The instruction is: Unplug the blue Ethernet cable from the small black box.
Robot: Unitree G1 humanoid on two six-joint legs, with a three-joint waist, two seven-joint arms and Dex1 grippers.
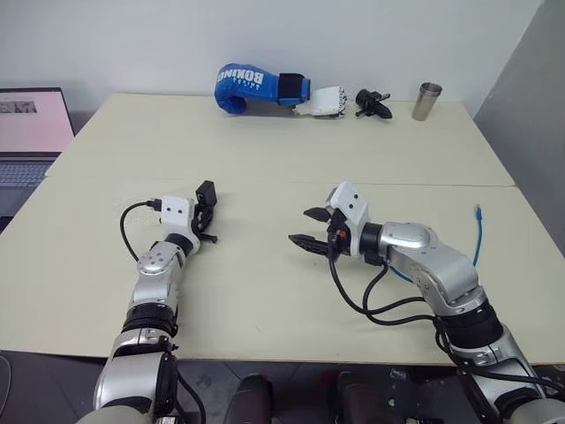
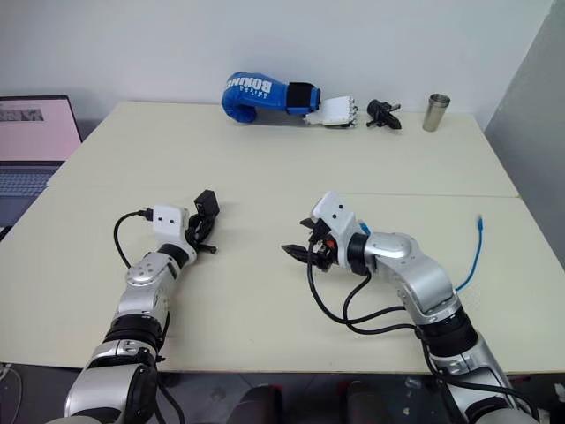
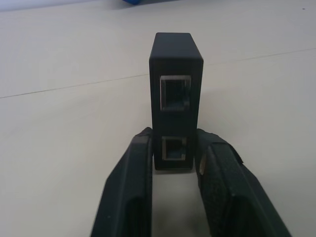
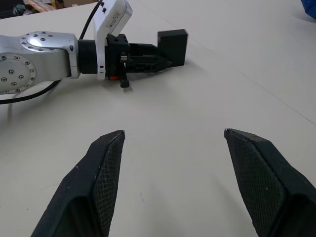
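Flanking the small black box (image 3: 175,98), the left claw (image 1: 207,223) has its two fingers (image 3: 128,192) on either side of the box's lower end, close against it or barely off it; whether they grip it or have just slackened I cannot tell from the wrist view. The box stands on edge on the tabletop (image 1: 265,159), both of its ports facing the wrist camera and both empty, so the plug is already out. The right claw (image 1: 309,227) hangs part open and empty above the bare tabletop near the middle, pointing toward the left arm. The blue Ethernet cable (image 1: 478,237) lies well apart on the right side of the tabletop, partly hidden behind the right forearm, its clear plug end near the far right. Risks from here, as judgement: the box is tall and narrow as it stands, so a finger dragging on its side as the left claw pulls away could tip it or skid it. The right arm's own black wires loop near the blue cable; a sweep back to the right could snag the cable and pull it off the tabletop edge. Along the far edge sit a blue boxing glove (image 1: 252,87), a black clamp tool (image 1: 372,104) and a metal cup (image 1: 426,101), all out of the way.
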